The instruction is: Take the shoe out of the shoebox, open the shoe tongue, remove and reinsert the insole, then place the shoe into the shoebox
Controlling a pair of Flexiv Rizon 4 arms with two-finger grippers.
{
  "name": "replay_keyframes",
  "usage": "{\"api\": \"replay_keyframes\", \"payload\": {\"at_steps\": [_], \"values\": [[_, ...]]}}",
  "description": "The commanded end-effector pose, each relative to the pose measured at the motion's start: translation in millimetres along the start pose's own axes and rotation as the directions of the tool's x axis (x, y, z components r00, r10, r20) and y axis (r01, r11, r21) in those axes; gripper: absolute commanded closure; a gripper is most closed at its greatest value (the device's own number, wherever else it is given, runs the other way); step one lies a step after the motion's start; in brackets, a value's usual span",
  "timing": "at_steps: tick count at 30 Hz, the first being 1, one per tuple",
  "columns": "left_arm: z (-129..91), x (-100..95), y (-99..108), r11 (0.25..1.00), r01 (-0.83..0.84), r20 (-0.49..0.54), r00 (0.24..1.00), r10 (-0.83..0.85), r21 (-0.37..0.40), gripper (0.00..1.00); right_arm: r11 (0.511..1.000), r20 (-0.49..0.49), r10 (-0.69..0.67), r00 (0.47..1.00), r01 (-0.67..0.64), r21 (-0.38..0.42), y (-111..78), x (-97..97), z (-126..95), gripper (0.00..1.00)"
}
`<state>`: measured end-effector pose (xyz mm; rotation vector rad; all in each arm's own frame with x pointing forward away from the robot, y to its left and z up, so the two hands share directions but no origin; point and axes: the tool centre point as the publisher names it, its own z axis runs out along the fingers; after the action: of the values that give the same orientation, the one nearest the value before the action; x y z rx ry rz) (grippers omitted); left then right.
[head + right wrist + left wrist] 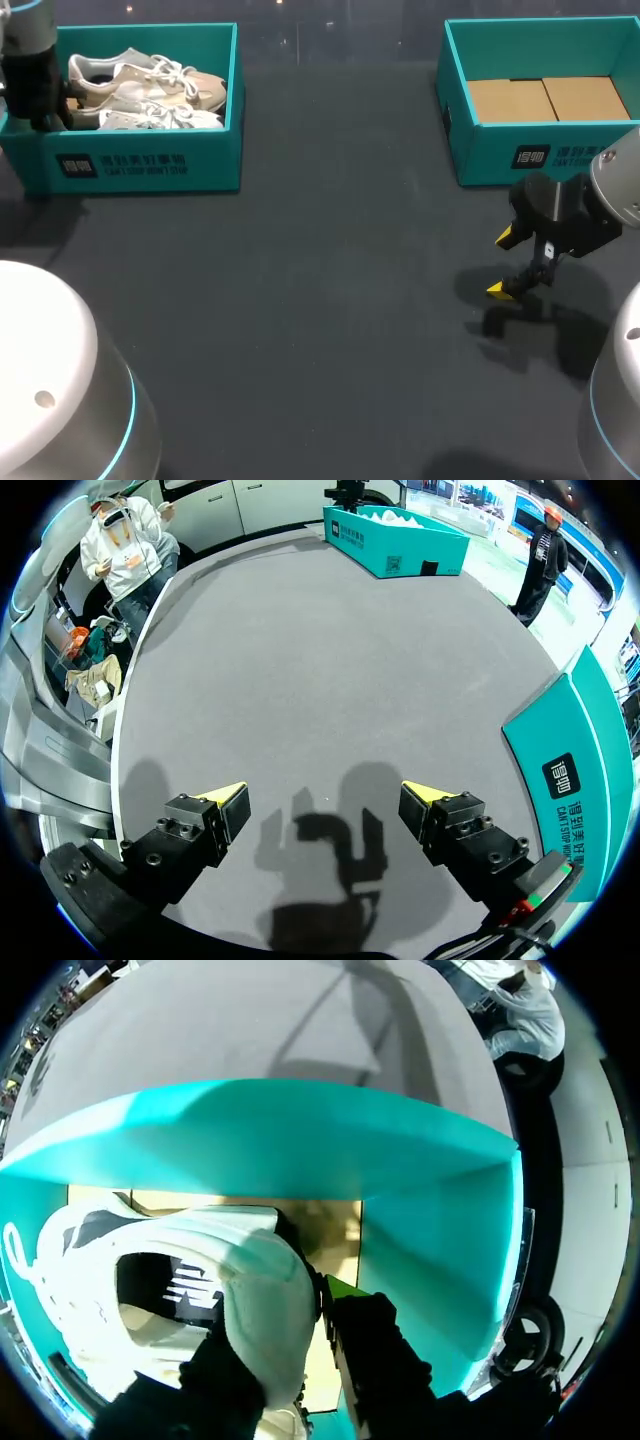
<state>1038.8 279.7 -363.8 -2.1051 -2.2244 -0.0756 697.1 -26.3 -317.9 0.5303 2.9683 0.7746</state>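
In the upper left of the head view, a teal shoebox [150, 165] sits on the dark table [320, 330] with white shoes [150, 90] in it. The left gripper [40, 100] is down in this box. Its wrist view shows it pinching the heel of one shoe [200, 1260], one finger inside and one outside. The right gripper [505, 265] hangs over the table at the lower right, fingers spread wide. A second box [560, 150] sits upper right

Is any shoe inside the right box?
No, the right box shows only its bare cardboard floor; the shoes lie in the left box.
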Motion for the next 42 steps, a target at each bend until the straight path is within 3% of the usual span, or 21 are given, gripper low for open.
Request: {"api": "replay_keyframes", "payload": {"at_steps": [1, 7, 24, 30, 42], "values": [[1.7, -5.0, -1.2, 1.0, -0.001, -0.002, 1.0, 0.001, -0.004, 1.0, 1.0, 0.003, 0.001, 1.0, -0.001, 0.001, -0.2, 1.7, -0.5, 0.0], [-7.5, 0.5, -0.8, 1.0, -0.005, -0.001, 1.0, 0.005, -0.014, 1.0, 1.0, 0.003, 0.001, 1.0, -0.001, 0.001, -0.2, 1.7, -0.5, 0.0], [-67.5, 23.5, 4.6, 0.989, -0.108, 0.048, 0.992, 0.113, -0.102, 1.0, 1.0, 0.003, 0.001, 1.0, -0.001, 0.001, -0.2, 1.7, -0.5, 0.0], [-95.6, 28.1, 2.9, 0.983, -0.143, 0.051, 0.987, 0.15, -0.116, 1.0, 1.0, 0.003, 0.001, 1.0, -0.001, 0.001, -0.2, 1.7, -0.5, 0.0], [-175.4, 31.1, -1.6, 0.981, -0.155, 0.059, 0.985, 0.162, -0.116, 1.0, 1.0, 0.003, 0.001, 1.0, -0.001, 0.001, -0.2, 1.7, -0.5, 0.0]]}}
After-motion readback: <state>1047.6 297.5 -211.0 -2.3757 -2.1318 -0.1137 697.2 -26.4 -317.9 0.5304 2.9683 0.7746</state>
